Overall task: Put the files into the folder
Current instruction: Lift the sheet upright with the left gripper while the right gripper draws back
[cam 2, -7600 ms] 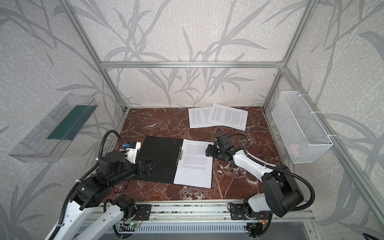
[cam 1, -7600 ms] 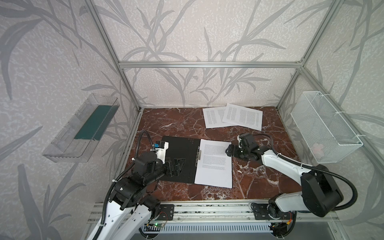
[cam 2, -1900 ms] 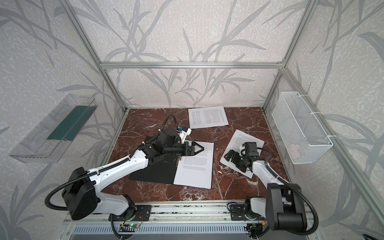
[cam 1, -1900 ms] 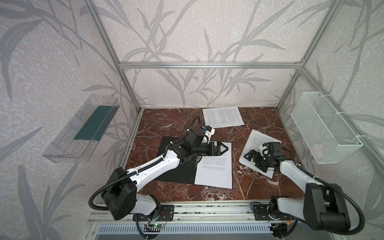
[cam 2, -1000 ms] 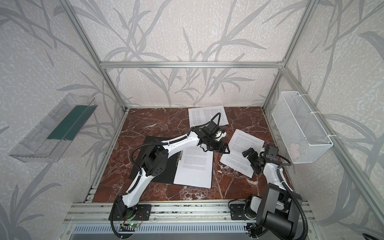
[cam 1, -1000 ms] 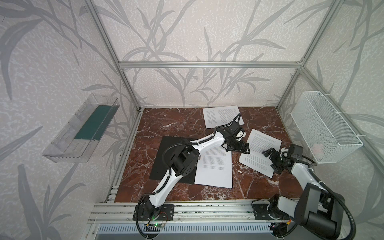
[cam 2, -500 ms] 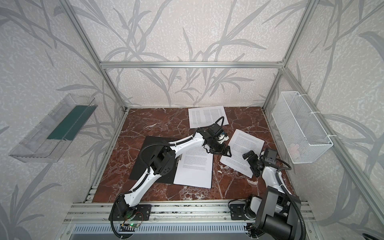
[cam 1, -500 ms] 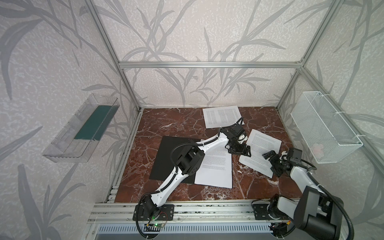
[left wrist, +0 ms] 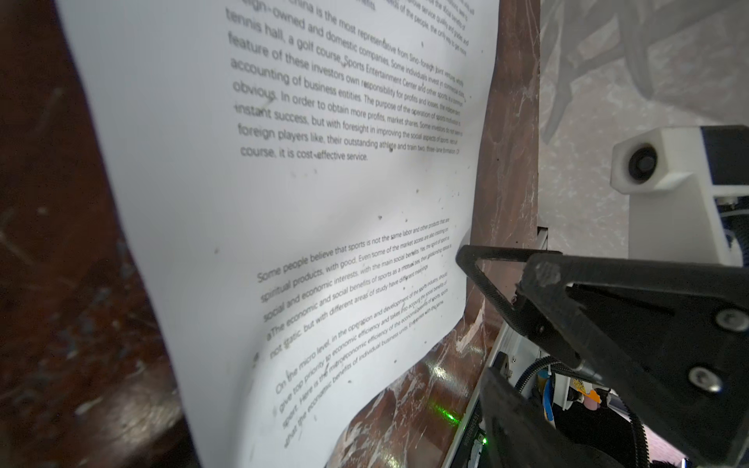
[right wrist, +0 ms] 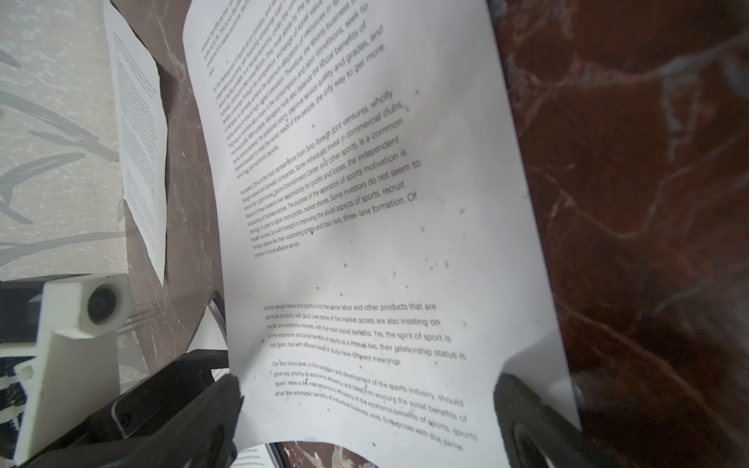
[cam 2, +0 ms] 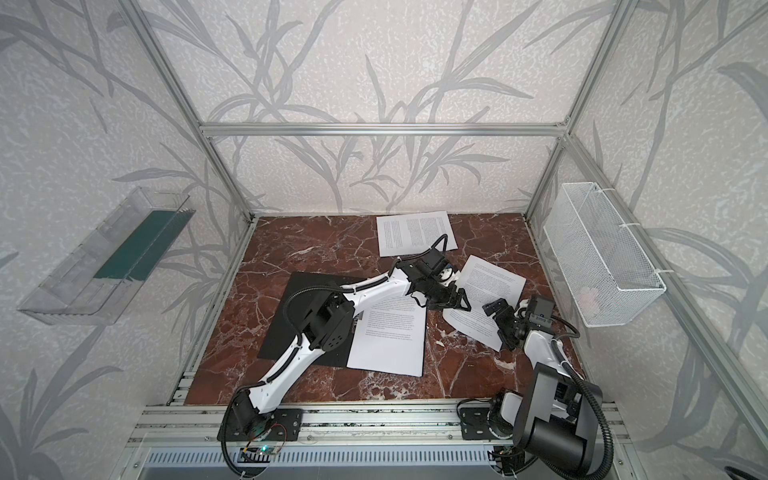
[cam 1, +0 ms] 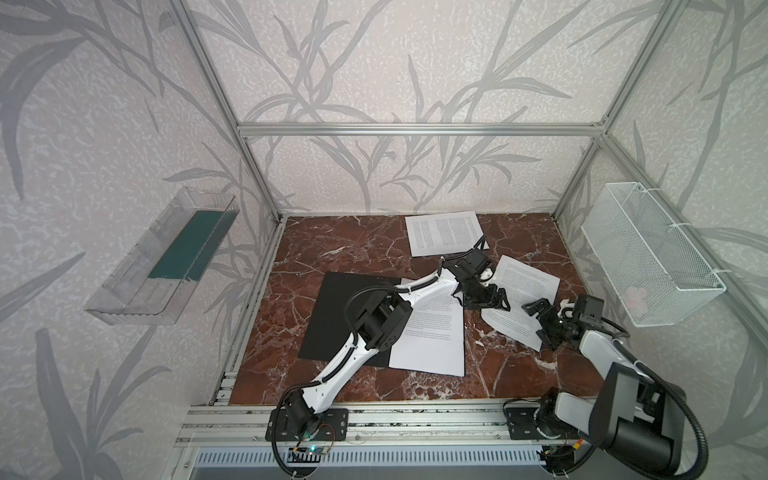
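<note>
The marble tabletop (red-brown) bears the folder, a far sheet and a nearer sheet.

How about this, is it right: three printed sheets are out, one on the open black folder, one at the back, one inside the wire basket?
Not quite. The third sheet is not in the wire basket; both top views show it on the marble table between the left gripper and right gripper. The rest holds.

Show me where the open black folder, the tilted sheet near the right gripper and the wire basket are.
folder [cam 1: 328,324], in a top view, bare black left panel.
tilted sheet [cam 1: 525,282], in a top view, printed middle.
wire basket [cam 1: 648,257], in a top view, mesh side wall.
</note>
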You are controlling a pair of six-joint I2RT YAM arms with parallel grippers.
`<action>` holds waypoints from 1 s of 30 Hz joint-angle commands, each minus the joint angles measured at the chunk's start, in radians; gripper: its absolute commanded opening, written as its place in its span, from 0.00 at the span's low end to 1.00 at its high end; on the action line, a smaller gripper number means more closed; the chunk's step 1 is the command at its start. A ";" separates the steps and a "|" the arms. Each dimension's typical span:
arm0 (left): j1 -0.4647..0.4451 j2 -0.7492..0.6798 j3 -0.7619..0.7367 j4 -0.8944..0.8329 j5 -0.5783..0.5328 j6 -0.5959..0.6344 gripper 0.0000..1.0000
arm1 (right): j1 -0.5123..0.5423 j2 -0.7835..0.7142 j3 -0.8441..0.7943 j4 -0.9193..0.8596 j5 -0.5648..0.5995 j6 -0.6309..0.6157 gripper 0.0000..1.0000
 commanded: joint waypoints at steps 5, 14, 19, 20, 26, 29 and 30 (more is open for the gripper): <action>0.019 -0.003 -0.010 0.023 -0.054 -0.047 0.62 | -0.004 0.001 -0.006 -0.018 -0.015 0.002 0.98; 0.019 -0.035 -0.014 0.032 -0.081 -0.069 0.24 | -0.005 -0.032 -0.001 -0.040 -0.003 -0.016 0.98; 0.018 -0.065 -0.014 0.067 -0.051 -0.106 0.07 | -0.004 -0.090 0.010 -0.074 0.014 -0.021 0.99; 0.017 -0.077 -0.014 0.068 -0.048 -0.111 0.04 | -0.004 -0.107 0.010 -0.081 0.012 -0.055 1.00; 0.005 -0.269 -0.121 0.046 -0.134 -0.077 0.00 | -0.005 -0.291 -0.012 -0.068 -0.042 -0.079 0.99; 0.008 -0.443 -0.285 0.089 -0.230 -0.065 0.00 | -0.001 -0.381 -0.018 -0.069 -0.075 -0.093 0.99; 0.011 -0.506 -0.357 0.107 -0.263 -0.067 0.00 | 0.004 -0.407 -0.020 -0.065 -0.081 -0.094 0.99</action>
